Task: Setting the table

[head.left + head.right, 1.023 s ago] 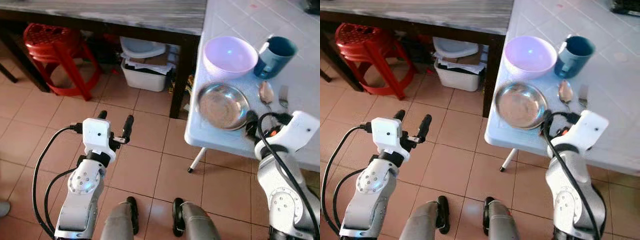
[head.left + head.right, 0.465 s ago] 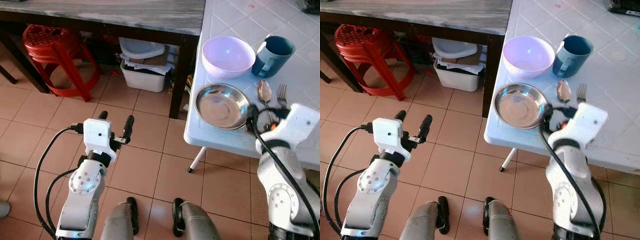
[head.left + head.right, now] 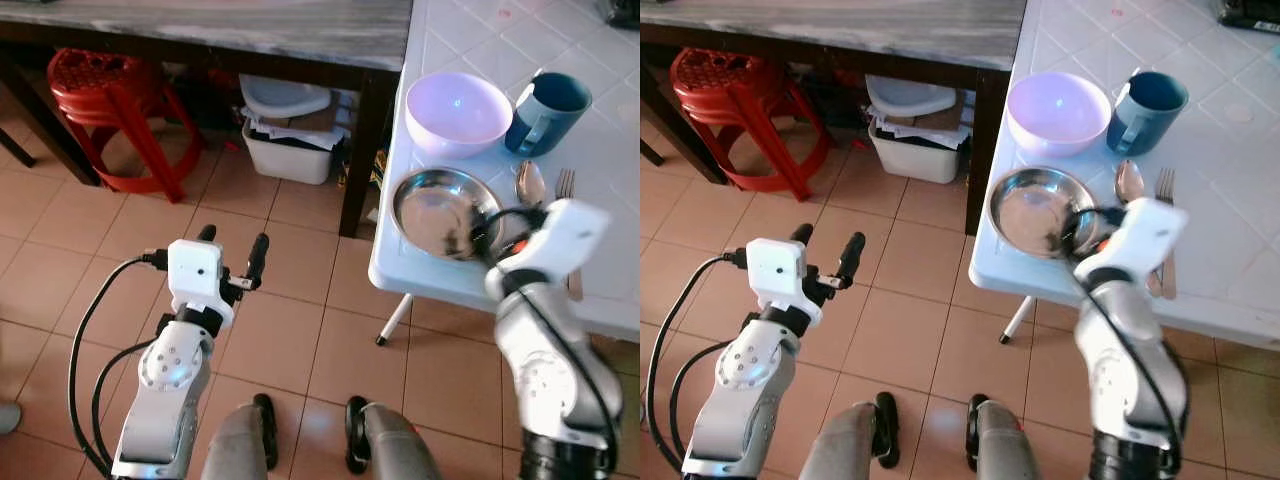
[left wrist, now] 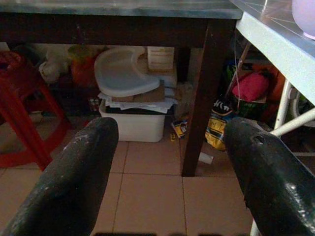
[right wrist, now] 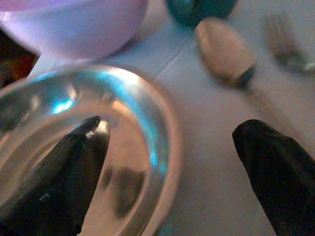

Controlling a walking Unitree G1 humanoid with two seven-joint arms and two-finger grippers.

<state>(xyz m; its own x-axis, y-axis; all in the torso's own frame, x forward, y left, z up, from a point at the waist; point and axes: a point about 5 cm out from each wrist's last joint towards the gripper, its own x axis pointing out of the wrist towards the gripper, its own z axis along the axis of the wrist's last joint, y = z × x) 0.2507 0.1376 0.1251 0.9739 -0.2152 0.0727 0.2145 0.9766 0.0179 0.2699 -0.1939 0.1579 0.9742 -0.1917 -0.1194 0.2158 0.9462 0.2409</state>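
White tiled table (image 3: 600,170) — right gripper (image 5: 172,162) has swung left onto the steel bowl (image 3: 440,210), fingers spread astride its rim; grasp imminent. Left gripper (image 3: 232,250) idle, open.

The right arm's white wrist housing (image 3: 556,236) covers the right gripper, along with the near rim of the steel plate (image 3: 440,211) and most of the spoon (image 3: 530,184) and fork (image 3: 566,182) handles. In the right wrist view the whole scene is soft: the fork (image 5: 289,45) is a pale smear, the mug (image 5: 199,10) is cut off at the edge, and so is the lilac bowl (image 5: 74,24). The dark thing (image 3: 1250,12) at the far corner of the table is cropped, perhaps a device.
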